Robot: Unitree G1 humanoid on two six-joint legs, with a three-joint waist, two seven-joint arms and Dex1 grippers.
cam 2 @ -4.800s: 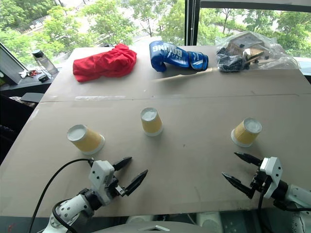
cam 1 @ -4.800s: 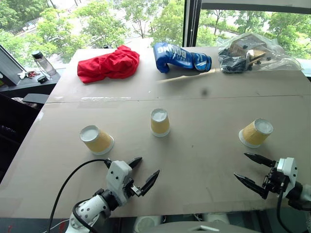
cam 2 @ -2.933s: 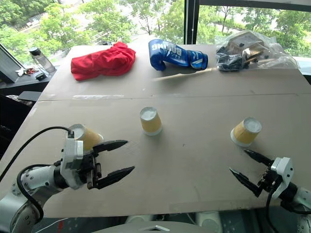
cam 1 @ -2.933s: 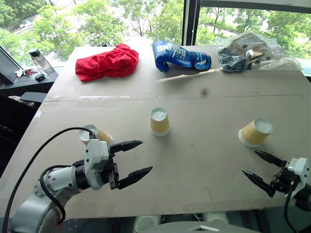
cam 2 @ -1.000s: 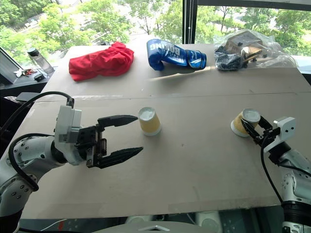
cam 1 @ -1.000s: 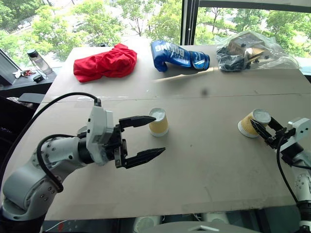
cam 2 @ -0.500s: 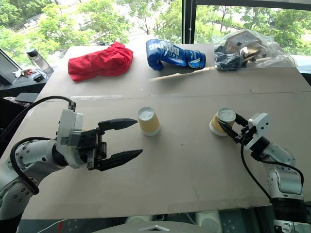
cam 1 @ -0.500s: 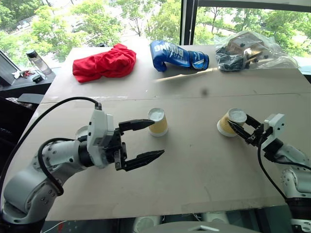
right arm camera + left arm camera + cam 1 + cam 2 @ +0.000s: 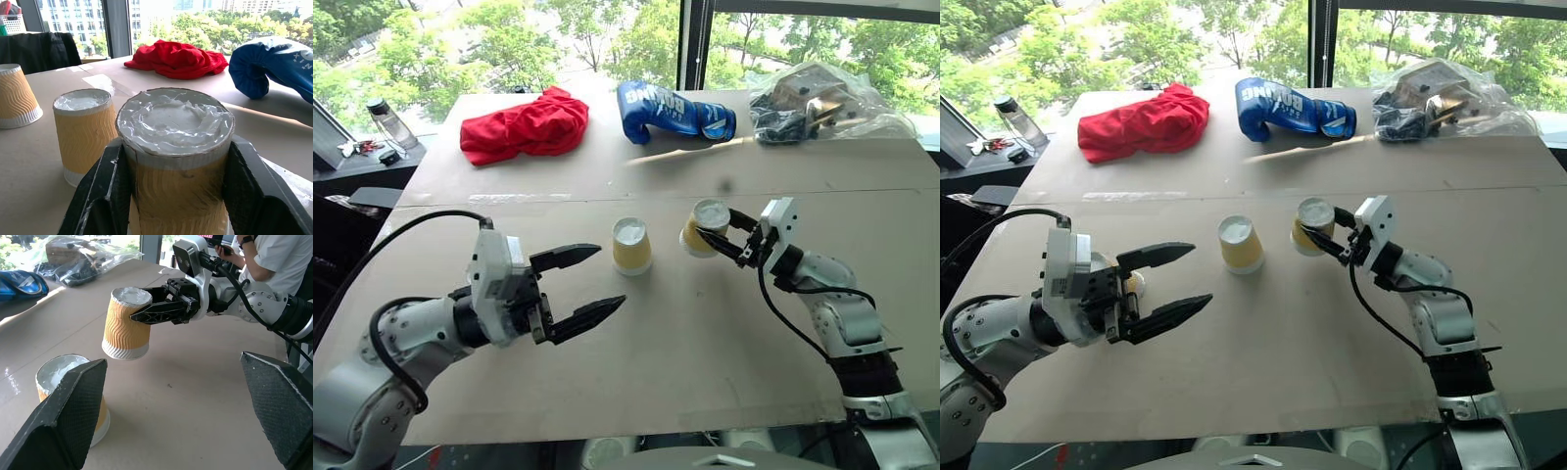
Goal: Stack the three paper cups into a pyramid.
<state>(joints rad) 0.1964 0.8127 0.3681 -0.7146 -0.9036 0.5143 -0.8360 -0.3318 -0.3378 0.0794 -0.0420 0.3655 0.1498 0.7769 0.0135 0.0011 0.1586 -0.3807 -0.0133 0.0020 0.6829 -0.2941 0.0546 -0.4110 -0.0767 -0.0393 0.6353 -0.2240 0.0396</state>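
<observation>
Right now your right gripper (image 9: 713, 239) is pinched on one paper cup (image 9: 703, 226), holding it upside down and clear of the table (image 9: 724, 372), slightly tilted; your left wrist view shows a gap between its rim and the board.

Landmark: the middle cup (image 9: 630, 245), standing upside down on the table.
- Held cup: just beside the middle cup on your right, not touching it, lifted a little above it.
- Third cup (image 9: 1133, 285): well to the left of the middle cup, mostly hidden behind your left gripper; only a sliver of it shows between the fingers in your right eye view. Your right wrist view shows it standing upside down on the table (image 9: 14, 97).
- Left gripper (image 9: 589, 282): fingers spread wide, empty, hovering left of the middle cup and nearer to you, pointing toward it.
- Red cloth (image 9: 524, 125), blue boxing glove (image 9: 674, 110) and clear plastic bag (image 9: 818, 103): far side of the table, well beyond the middle cup.
- Person in a white shirt (image 9: 276, 257): seen in your left wrist view, past the right arm.

No cup rests on another.
</observation>
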